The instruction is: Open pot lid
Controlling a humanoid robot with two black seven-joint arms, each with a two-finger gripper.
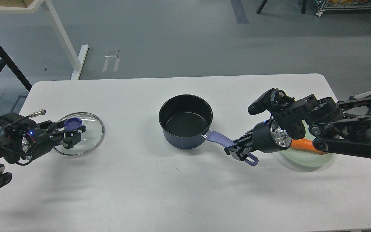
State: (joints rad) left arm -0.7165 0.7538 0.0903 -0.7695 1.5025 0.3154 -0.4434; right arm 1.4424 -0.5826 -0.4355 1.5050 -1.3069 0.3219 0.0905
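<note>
One pot [185, 120], uncovered, black inside showing, upright mid-bench [140, 193]. One lid [90, 137], lying flat on the bench well to the left, apart from the pot. Left end effector [71, 132] over the lid, fingers either side of the purple-blue knob [72, 122] (clamped or only close — cannot tell). Right end effector [238, 151] clamped on the pot's lavender handle [219, 138] near its holed end. One pale green plate [308, 158] behind the right arm, one orange item [303, 144] on it, mostly hidden.
</note>
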